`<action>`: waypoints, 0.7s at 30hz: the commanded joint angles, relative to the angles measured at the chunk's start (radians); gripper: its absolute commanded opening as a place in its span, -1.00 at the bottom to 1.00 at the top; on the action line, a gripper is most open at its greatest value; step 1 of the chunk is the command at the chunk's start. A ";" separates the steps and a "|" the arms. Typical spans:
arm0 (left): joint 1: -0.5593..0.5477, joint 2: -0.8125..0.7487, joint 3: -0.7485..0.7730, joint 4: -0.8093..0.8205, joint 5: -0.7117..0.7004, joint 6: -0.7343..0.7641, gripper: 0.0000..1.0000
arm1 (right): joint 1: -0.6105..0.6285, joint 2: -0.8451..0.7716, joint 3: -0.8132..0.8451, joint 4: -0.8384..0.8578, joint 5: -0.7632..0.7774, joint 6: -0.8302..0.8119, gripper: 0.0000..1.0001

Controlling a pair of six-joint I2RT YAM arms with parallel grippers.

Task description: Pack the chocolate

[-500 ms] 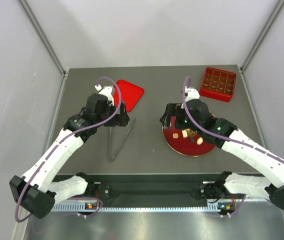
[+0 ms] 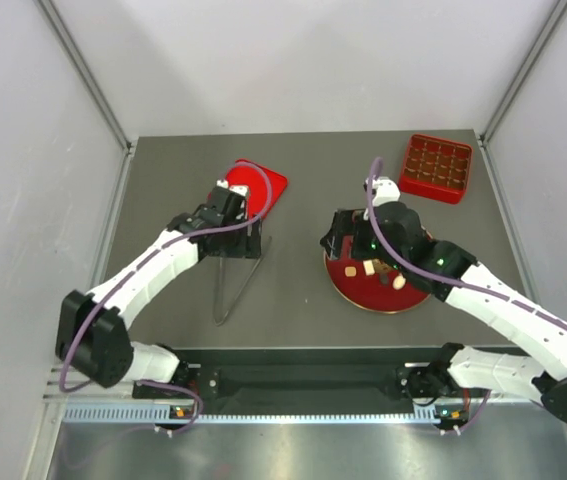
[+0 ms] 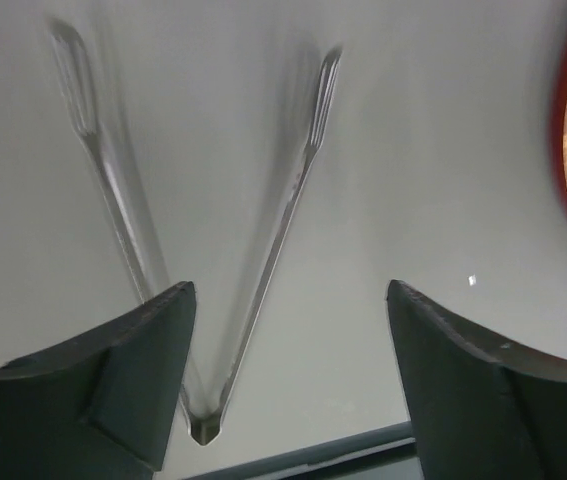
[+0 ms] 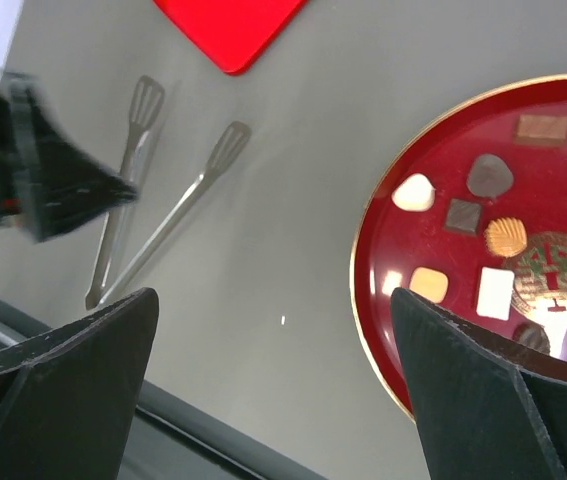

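Far right of the right wrist view, plate and chocolate get cropped; left claw and right claw gape, empty.

Left claw hangs above the tongs, right claw above chocolate on the red plate.

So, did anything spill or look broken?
No, nothing stands out. The chocolates all sit on the red plate, none spilled, and the tongs lie flat on the table.
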 commanded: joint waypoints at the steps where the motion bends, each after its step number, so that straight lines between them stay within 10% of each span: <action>1: -0.001 0.088 -0.009 -0.013 0.027 0.005 0.59 | -0.006 -0.056 -0.035 0.098 -0.045 -0.046 1.00; 7: -0.001 0.240 -0.004 -0.018 -0.010 -0.038 -0.07 | -0.006 -0.122 -0.110 0.155 -0.096 -0.073 0.99; 21: -0.002 0.364 -0.035 0.065 0.102 -0.104 -0.45 | -0.006 -0.158 -0.142 0.154 -0.086 -0.092 1.00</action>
